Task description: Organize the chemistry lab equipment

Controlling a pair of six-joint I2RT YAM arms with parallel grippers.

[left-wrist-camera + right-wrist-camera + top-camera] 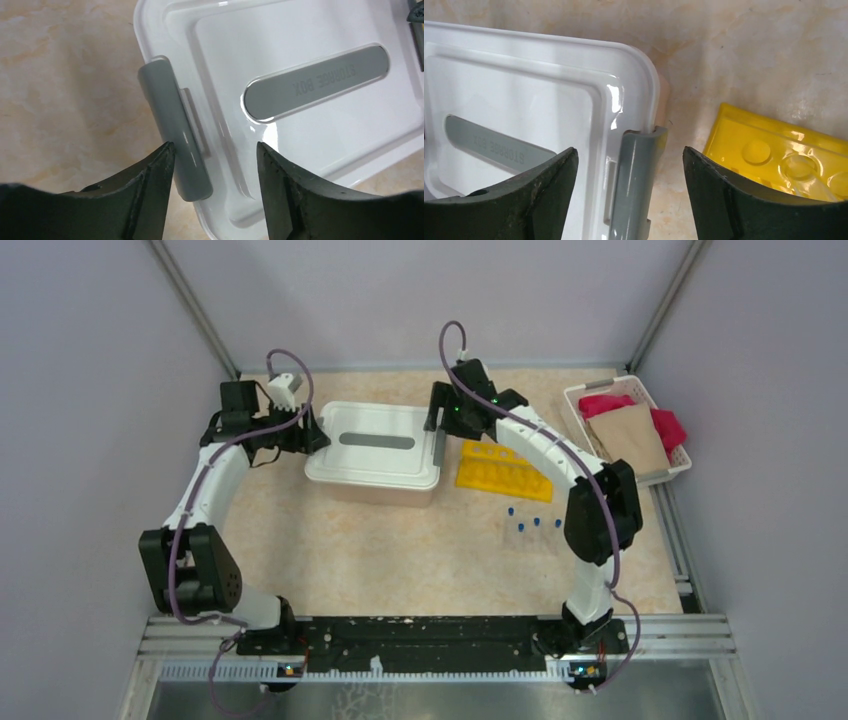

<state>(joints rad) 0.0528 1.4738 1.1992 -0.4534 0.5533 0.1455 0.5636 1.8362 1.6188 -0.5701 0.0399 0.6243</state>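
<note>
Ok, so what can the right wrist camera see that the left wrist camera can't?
Only the right wrist view clearly shows the yellow tube rack, lying on the table beside the box, and the right-end latch of the lid. Only the left wrist view shows the left-end latch. Both show the white box lid, its grey label, the marbled table, and an open gripper astride a latch: the right gripper and the left gripper.
</note>
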